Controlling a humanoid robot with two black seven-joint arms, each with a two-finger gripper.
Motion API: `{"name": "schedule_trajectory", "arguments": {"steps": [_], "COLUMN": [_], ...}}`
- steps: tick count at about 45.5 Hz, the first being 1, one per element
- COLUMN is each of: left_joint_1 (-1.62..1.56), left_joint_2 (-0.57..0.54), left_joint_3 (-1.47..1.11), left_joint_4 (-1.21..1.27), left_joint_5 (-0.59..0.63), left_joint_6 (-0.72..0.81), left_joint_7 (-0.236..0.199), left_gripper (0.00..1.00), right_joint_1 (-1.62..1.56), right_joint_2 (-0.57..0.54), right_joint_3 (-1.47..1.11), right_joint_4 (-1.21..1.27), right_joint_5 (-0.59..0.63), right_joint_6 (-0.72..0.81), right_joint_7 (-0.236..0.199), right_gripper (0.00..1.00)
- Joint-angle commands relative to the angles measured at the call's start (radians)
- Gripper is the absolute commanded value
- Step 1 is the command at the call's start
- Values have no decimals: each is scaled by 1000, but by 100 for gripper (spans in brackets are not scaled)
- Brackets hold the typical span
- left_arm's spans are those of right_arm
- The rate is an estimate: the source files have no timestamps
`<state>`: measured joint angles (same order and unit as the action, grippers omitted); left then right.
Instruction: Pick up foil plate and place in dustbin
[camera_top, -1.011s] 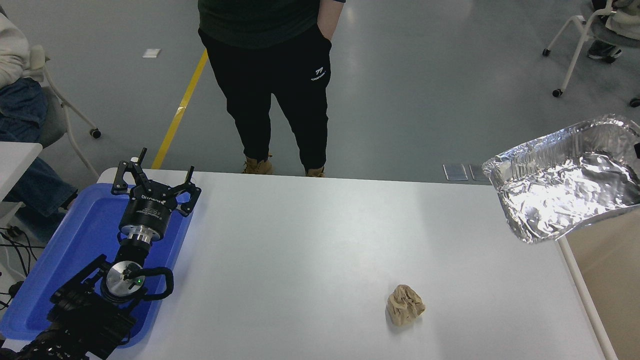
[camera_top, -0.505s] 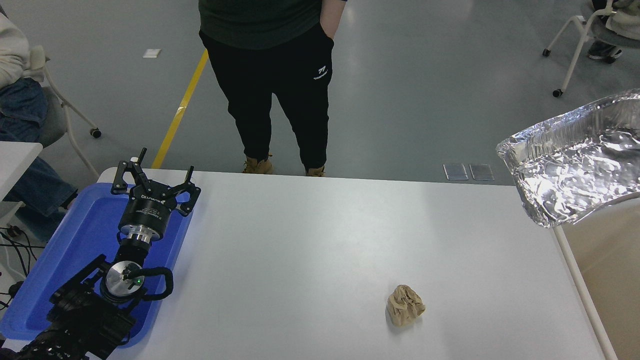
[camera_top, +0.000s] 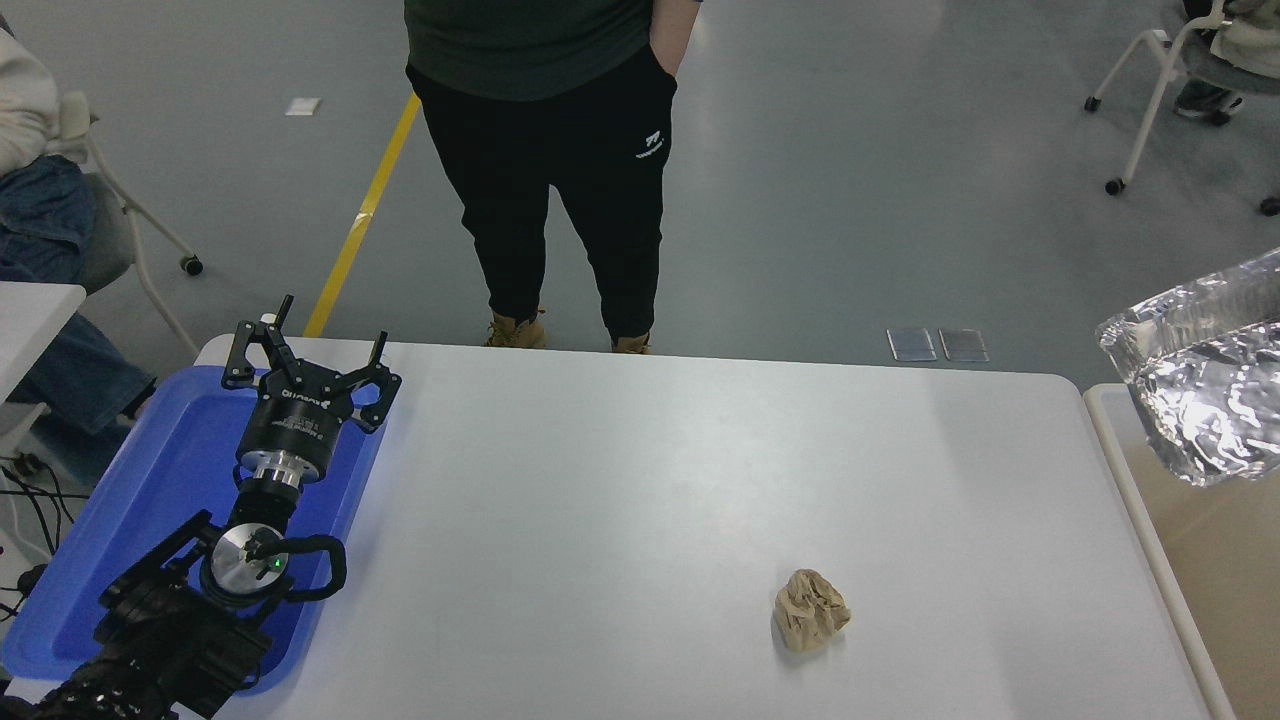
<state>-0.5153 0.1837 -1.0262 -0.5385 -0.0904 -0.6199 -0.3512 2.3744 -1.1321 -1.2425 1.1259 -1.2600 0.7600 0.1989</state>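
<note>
Head view, ordered by size. White table (camera_top: 640, 500) spans the scene; a person (camera_top: 560, 160) stands at its far edge. Dustbin (camera_top: 1130, 480), white-rimmed with tan interior, sits just beside the table's right end. Blue tray (camera_top: 150, 480) lies at the table's left end, with the left gripper (camera_top: 312, 365) parked above it, fingers spread apart. Foil plate (camera_top: 1200, 390) hangs tilted in the air over the dustbin, cut by the right edge. Right gripper out of frame. Crumpled brown paper ball (camera_top: 810, 610) rests near the table's front.
</note>
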Motion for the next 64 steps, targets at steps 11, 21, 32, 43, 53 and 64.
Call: {"name": "schedule_trajectory", "arguments": {"steps": [11, 21, 32, 43, 53, 64], "left_joint_1": [0, 0, 0, 0, 0, 0], "left_joint_2": [0, 0, 0, 0, 0, 0], "left_joint_3": [0, 0, 0, -2, -2, -2], "left_joint_4": [0, 0, 0, 0, 0, 0], "left_joint_5": [0, 0, 0, 0, 0, 0], "left_joint_6": [2, 2, 2, 2, 2, 2], "left_joint_7": [-2, -2, -3, -3, -3, -3], "left_gripper": [100, 100, 100, 100, 100, 100], "right_joint_1": [-708, -1236, -1573, -1684, -1718, -1726], "right_joint_2": [-32, 113, 357, 462, 499, 494], "right_joint_3": [357, 707, 738, 703, 700, 670], "right_joint_4": [-325, -599, -923, -986, -1038, -1052], "right_joint_5": [-10, 77, 300, 376, 386, 387], "right_joint_6": [-470, -654, -738, -806, -827, -834], "right_joint_7": [5, 8, 33, 17, -16, -19], "right_gripper": [0, 0, 0, 0, 0, 0]}}
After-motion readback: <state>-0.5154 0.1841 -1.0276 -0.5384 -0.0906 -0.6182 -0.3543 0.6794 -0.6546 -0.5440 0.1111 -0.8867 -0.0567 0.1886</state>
